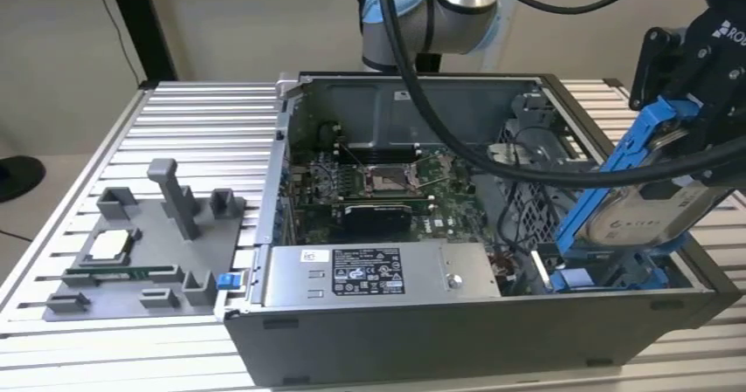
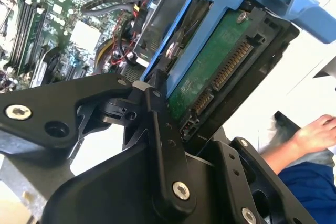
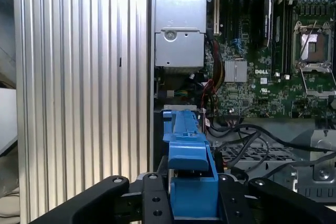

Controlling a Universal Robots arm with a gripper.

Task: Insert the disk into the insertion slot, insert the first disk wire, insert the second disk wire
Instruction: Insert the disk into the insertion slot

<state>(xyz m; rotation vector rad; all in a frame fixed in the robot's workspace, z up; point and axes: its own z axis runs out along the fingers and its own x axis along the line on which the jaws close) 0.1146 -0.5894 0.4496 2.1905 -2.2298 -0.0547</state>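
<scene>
The claw (image 1: 676, 120) is clenched on the disk (image 1: 637, 213), gripping it by the upper end, so the disk hangs tilted at three o'clock in the exterior view. Its lower end is at the insertion slot (image 1: 589, 278), in the four o'clock corner of the open computer case (image 1: 466, 340) on the ribbed desk (image 1: 198, 121).

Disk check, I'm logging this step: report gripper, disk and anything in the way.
Gripper shut on disk. Disk tilted, lower end at insertion slot, not seated. Black cable draped across the case beside it; person's hand nearby.
</scene>
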